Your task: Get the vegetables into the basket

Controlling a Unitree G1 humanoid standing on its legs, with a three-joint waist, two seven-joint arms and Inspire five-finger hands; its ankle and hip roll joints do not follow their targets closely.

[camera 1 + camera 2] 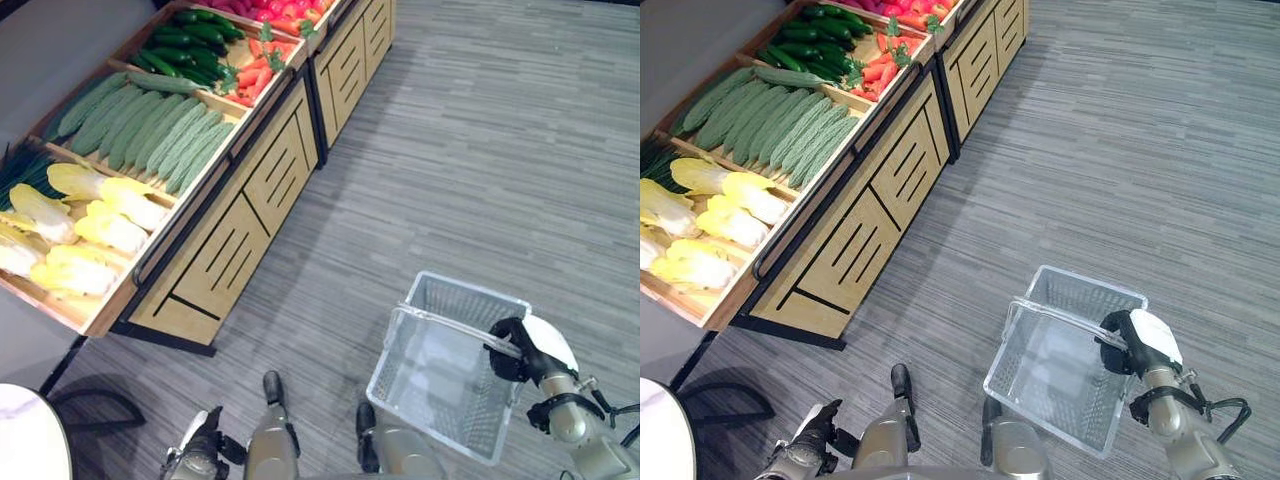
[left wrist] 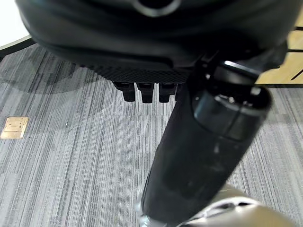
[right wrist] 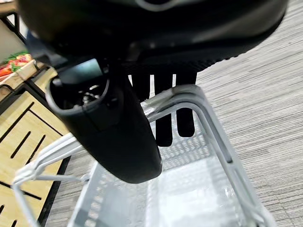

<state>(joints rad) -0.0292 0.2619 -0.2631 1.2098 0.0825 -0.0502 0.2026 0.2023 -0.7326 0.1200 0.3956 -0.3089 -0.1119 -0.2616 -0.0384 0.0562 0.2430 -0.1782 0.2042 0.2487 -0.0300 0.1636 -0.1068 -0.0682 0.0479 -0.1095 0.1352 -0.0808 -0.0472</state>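
A white plastic basket (image 1: 475, 288) hangs empty at my lower right, above the grey floor. My right hand (image 1: 512, 350) is shut on its handle (image 3: 208, 113), fingers curled over the bars. The vegetables lie in a wooden stand at the upper left: yellow cabbages (image 1: 90, 225), pale green gourds (image 1: 150, 130), dark cucumbers (image 1: 190, 45) and carrots (image 1: 255, 70). My left hand (image 1: 200, 455) hangs low at the bottom left, well short of the stand, fingers (image 2: 144, 92) spread and holding nothing.
The stand's slatted cabinet front (image 1: 230, 240) runs diagonally from lower left to top centre. A round white table (image 1: 25, 440) sits at the bottom left corner. Grey striped floor (image 1: 480, 150) stretches to the right of the stand.
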